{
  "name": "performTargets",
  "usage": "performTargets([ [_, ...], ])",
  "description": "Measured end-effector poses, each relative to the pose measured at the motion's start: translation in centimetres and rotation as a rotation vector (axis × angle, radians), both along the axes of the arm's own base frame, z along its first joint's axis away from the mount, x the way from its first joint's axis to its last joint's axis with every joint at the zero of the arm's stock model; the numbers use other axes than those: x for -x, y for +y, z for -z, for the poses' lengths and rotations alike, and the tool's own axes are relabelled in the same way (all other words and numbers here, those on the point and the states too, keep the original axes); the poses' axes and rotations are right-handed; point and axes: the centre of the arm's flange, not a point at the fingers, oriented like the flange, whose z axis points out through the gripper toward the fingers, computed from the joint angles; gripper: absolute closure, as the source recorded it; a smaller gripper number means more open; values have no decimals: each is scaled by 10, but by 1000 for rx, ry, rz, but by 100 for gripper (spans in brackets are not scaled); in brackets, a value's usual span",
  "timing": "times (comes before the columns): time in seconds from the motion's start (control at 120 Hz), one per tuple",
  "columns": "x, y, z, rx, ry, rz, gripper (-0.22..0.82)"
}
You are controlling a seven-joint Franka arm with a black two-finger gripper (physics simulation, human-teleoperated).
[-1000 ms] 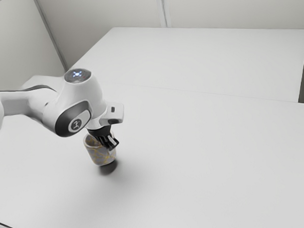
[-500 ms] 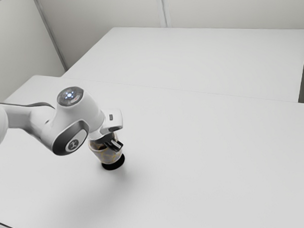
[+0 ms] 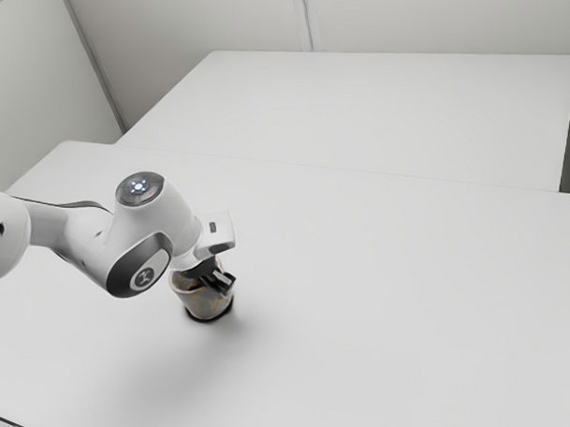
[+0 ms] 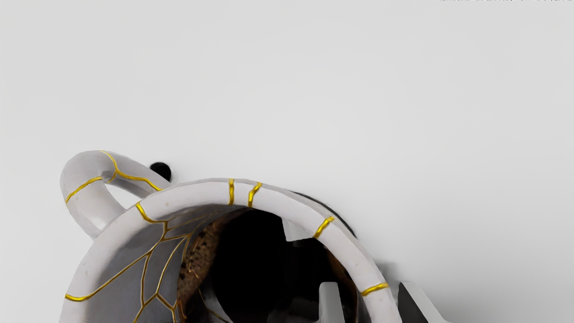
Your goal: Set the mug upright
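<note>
You have end effector (image 3: 224, 281) closed on mug (image 3: 205, 304) by its wall, one finger (image 4: 331, 305) inside, other finger (image 4: 423, 307) outside. Mug is right under arm (image 3: 143, 246), mouth up, base down at worktop (image 3: 385, 301), dark shadow hugging base. Looks about upright; you can't tell if slight lean remains, or if base bears full weight. Handle (image 4: 83, 184) juts from mug's side, away from fingers, gold veins running over rim (image 4: 206, 190).
</note>
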Motion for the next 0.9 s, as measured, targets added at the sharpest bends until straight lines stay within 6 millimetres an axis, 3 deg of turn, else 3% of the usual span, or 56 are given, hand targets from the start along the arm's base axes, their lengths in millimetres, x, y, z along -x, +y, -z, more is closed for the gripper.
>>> performTargets([
  [0.1, -2, -1, -8, 1, -13, -2, 36],
  [0.317, -30, -5, -74, 10, -34, -48, 13],
  [0.483, -54, -6, -125, 55, 49, -121, 6],
  [0.9, -96, -15, -226, 78, 234, -154, 1],
])
